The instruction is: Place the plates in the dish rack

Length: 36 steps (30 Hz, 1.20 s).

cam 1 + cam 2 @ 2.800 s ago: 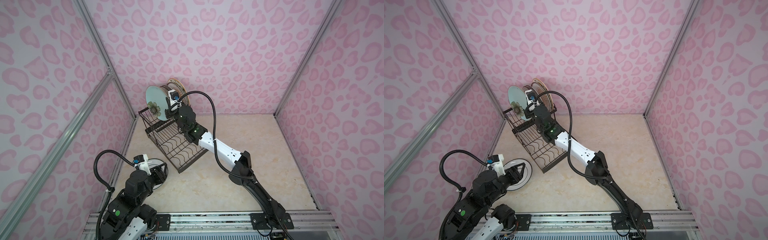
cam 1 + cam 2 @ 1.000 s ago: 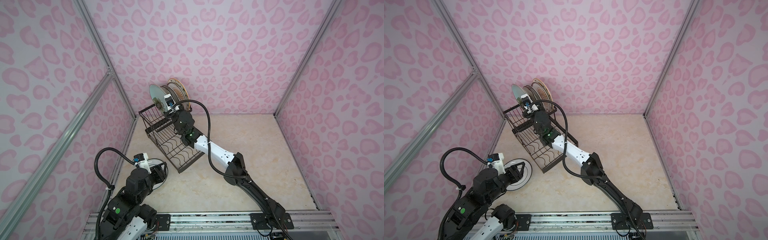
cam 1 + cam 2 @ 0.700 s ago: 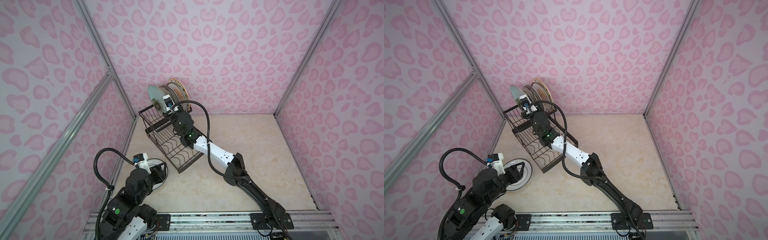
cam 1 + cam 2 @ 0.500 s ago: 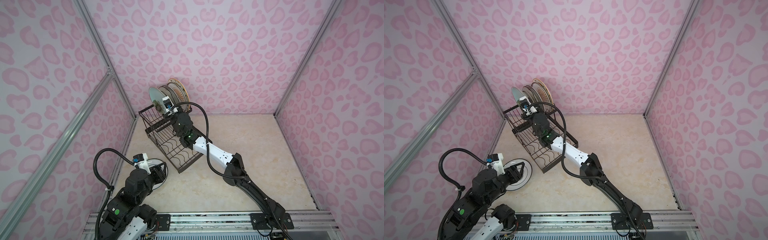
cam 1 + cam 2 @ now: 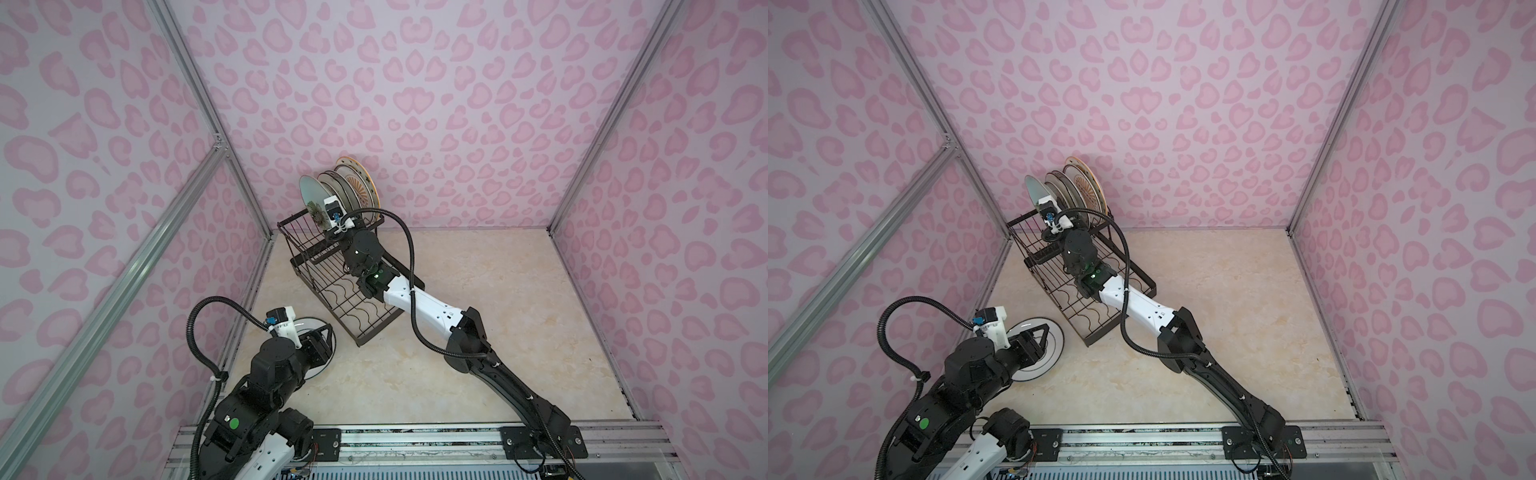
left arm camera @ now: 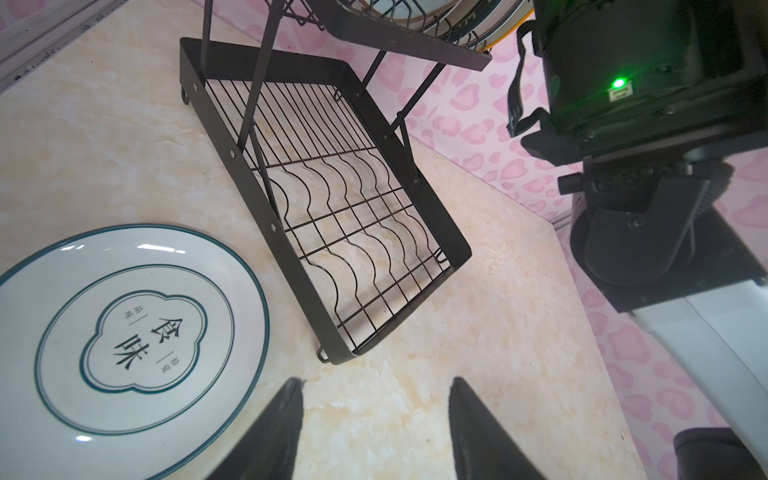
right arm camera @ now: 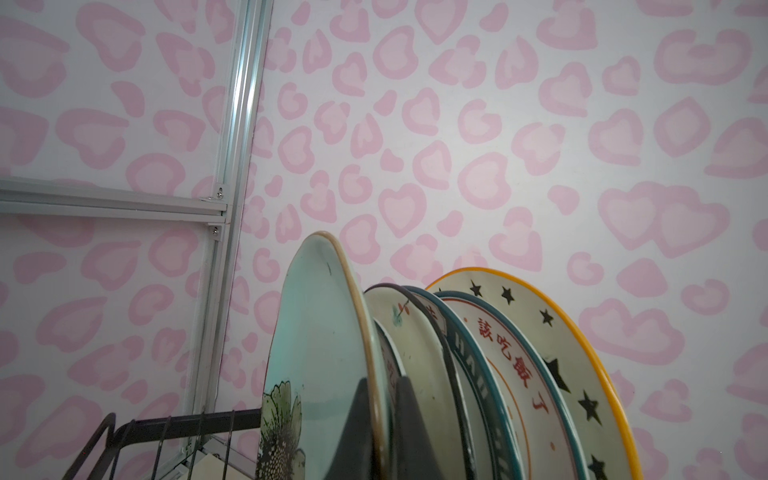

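Observation:
The black wire dish rack point(image 5: 324, 303) point(image 5: 1054, 301) stands at the back left. Several plates stand on edge in its raised tier, among them a star plate point(image 7: 582, 345) and a red-lettered one point(image 7: 511, 361). At the front of that row stands a pale blue-green plate point(image 5: 311, 197) point(image 7: 316, 353). My right gripper point(image 7: 381, 380) is shut on its rim, one finger on each face. A white plate with a teal rim point(image 6: 137, 332) point(image 5: 1054, 332) lies flat on the floor. My left gripper point(image 6: 376, 382) hovers open beside that plate, holding nothing.
The rack's lower tray point(image 6: 257, 195) with wavy wires holds nothing. The right arm's forearm point(image 5: 419, 305) stretches across that tray. Pink patterned walls and a metal frame post point(image 7: 224, 232) close in just behind and left of the rack.
The right gripper has swung the pale blue-green plate from facing outward to edge-on against the row in the rack's raised tier. The left arm has stayed still.

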Available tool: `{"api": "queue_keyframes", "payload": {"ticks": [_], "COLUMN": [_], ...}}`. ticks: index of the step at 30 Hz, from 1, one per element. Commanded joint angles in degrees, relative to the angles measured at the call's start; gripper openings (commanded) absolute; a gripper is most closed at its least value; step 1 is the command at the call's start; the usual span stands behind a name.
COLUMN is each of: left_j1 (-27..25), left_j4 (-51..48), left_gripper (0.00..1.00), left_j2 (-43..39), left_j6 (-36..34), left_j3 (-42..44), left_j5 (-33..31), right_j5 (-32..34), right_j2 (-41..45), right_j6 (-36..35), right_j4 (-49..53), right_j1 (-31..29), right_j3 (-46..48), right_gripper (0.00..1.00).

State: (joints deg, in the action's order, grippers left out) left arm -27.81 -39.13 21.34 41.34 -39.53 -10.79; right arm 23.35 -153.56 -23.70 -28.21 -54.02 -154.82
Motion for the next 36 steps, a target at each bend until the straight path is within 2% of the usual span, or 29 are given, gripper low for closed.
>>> {"api": "queue_keyframes", "payload": {"ticks": [1,13,31,36], "left_j1": [0.0,0.0,0.1,0.0], "left_j4": [0.4,0.0,-1.2,-1.2], "left_gripper": [0.59,0.59,0.59,0.59], "left_j2": [0.2,-0.3,-1.7,-1.7], "left_j6": [-0.6,-0.6,-1.3,-1.4], "left_j3": [-0.2,-0.3,-0.5,-0.5], "left_j5": [-0.6,-0.6,-1.0,-1.2], "right_j5": [1.8,4.8,5.7,4.3], "right_j2": [-0.6,-0.8,-1.9,-2.0], "right_j6": [-2.1,-4.3,-5.2,-4.9], "right_j4": [-7.9,-9.1,-8.9,-8.6], "right_j1": [-0.5,-1.6,-2.3,-2.4], "right_j3": [-0.7,-0.5,-0.6,-0.6], "right_gripper": [0.00,0.00,0.00,0.00]}}
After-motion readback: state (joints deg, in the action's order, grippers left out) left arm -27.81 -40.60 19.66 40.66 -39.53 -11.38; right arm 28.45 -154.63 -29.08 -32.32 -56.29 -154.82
